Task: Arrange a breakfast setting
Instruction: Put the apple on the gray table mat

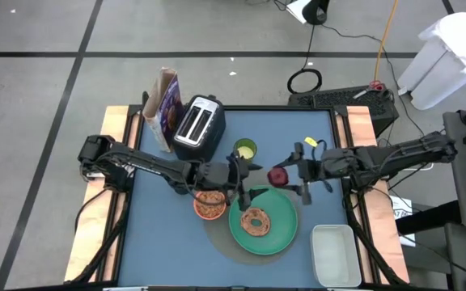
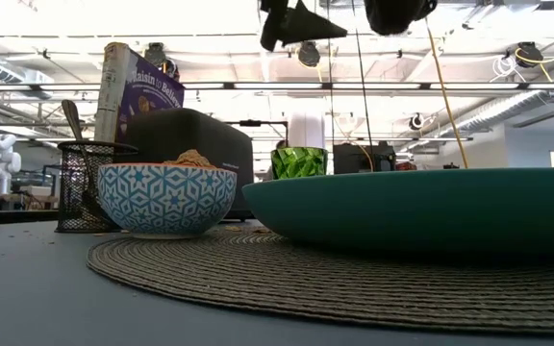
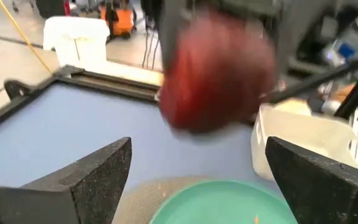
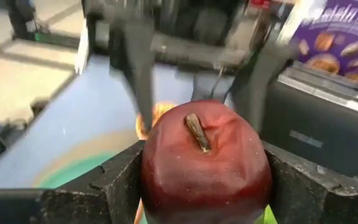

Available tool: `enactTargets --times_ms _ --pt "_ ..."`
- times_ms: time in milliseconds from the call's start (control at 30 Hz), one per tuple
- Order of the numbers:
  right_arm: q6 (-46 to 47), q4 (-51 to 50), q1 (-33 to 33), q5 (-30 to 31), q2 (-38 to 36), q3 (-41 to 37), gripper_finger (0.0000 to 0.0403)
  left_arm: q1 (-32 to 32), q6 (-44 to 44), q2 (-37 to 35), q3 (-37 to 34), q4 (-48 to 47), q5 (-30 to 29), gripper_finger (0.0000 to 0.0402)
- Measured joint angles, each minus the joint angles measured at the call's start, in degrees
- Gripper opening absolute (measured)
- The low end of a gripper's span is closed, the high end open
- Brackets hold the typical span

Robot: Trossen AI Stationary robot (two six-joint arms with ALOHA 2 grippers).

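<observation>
Left gripper [image 1: 245, 176]: centre frame, jaws spread wide and empty, facing the fruit across the plate's [image 1: 285, 236] upper rim.
Fruit [image 1: 277, 175]: just right of centre, pinched between the jaws of the right gripper [image 1: 288, 175], stem towards its wrist.
Handling, as judged: lower gently onto bare plate beside the bagel [image 1: 256, 221]; release only once seated, since it may roll.

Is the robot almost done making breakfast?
Partly. The bagel already lies on the green plate, and the bowl sits beside it on the mat. Right now the right hand holds the red apple above the table, with the open left hand facing it. The apple has not been put down, and the cereal box stands back by the toaster.
</observation>
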Motion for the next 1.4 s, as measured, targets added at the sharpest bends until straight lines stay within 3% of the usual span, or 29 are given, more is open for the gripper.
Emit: enactTargets --times_ms 200,400,967,1167,1400 --pt "3.0 -8.0 -0.3 5.4 -3.2 0.0 0.0267 0.2 -0.2 0.0 0.0 -2.7 -0.2 0.0374" --pt "3.0 -3.7 -1.2 8.2 -3.9 -4.7 0.0268 0.1 -0.3 0.0 0.0 -3.1 -0.2 0.0374" --pt "11.1 44.3 -9.2 8.2 -4.1 -40.0 0.0267 0.1 -0.3 0.0 0.0 -3.0 -0.2 0.0374" --pt "14.1 47.0 -9.6 8.2 -3.1 -43.4 0.0265 0.1 -0.2 0.0 0.0 -2.9 -0.2 0.0374" --pt "14.1 56.1 -9.6 8.2 3.7 -43.4 0.0264 0.9 -0.3 0.0 0.0 -2.9 -0.2 0.0374"
